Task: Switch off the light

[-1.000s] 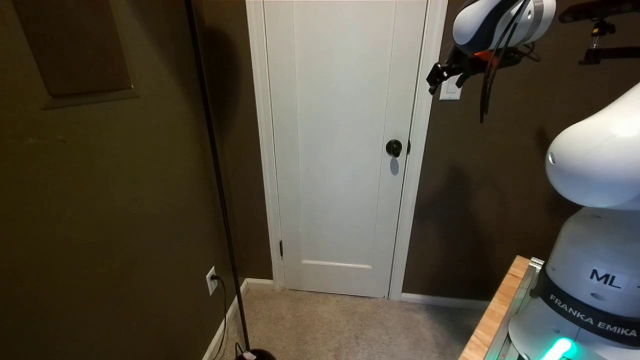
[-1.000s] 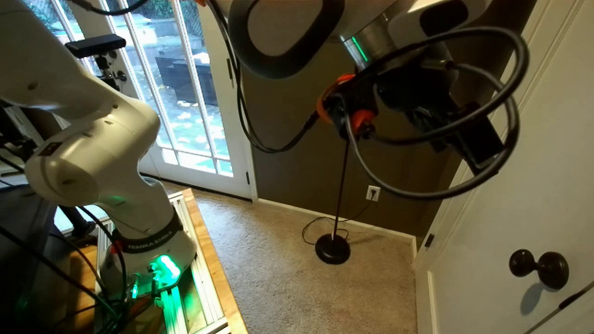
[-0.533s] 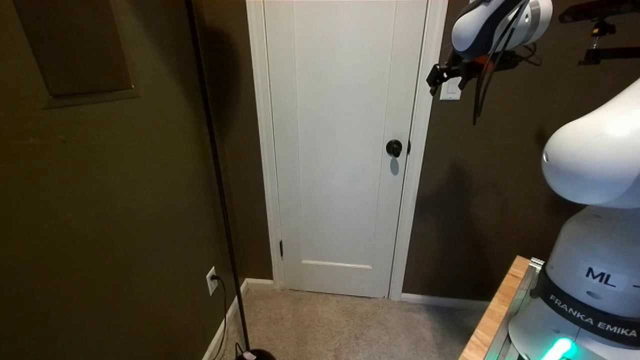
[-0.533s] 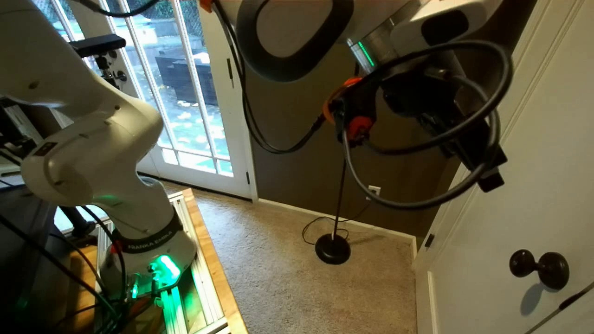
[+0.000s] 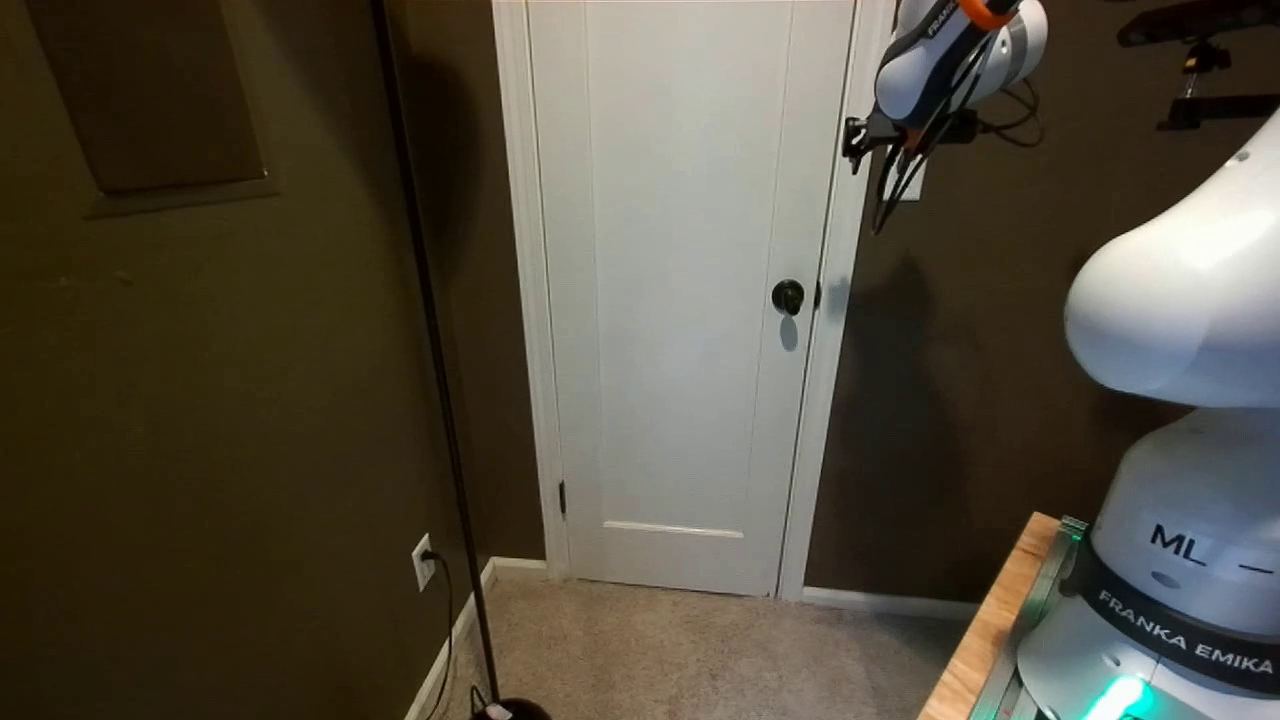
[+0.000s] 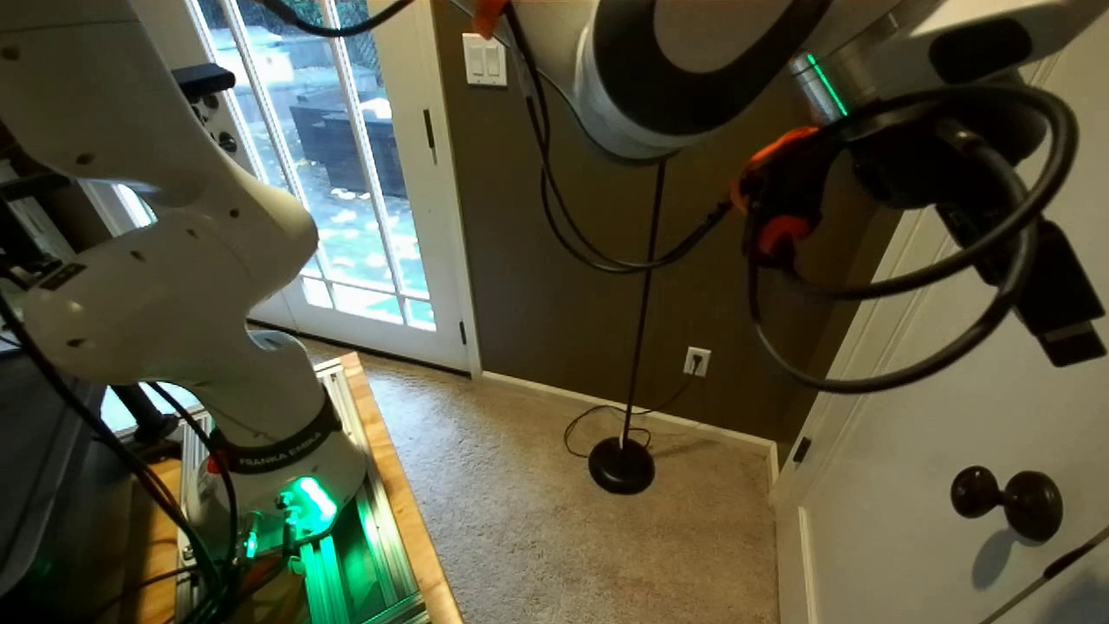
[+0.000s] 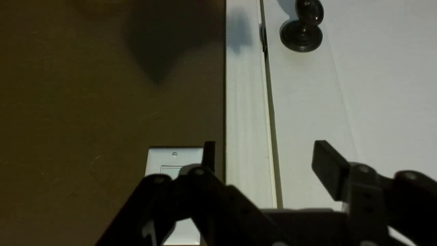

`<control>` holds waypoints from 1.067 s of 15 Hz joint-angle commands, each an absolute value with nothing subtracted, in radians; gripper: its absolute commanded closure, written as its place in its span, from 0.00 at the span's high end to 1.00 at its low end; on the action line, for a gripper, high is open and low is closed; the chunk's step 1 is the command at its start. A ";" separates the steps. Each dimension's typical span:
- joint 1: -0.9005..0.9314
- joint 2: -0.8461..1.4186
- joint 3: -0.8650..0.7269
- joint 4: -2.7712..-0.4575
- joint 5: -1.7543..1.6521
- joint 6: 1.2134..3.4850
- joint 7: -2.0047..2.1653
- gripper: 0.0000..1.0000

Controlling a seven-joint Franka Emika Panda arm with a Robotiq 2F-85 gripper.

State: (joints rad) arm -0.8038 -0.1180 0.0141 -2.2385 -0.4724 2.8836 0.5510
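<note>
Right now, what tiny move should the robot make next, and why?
Probably ease the gripper sideways, away from the door and toward the light switch: in the wrist view, the door frame shows between its open fingers, while the switch sits off to one side, partly hidden behind a finger.

A: Light switch, how does it look?
B: White, upright, rectangular. One screw head visible; pale rocker, only one end showing.
A: Place, relative to gripper?
B: Partly hidden behind one side of it in the wrist view, beside the gap. In an exterior view, part of the switch shows near the gripper.
A: Rocker position, contact?
B: Cannot tell.
</note>
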 commanded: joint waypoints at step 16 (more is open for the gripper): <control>-0.778 0.315 -0.122 -1.680 -0.687 2.835 0.802 0.00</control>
State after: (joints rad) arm -0.8099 0.2661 -0.0768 -1.7643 -0.6151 2.8749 0.7343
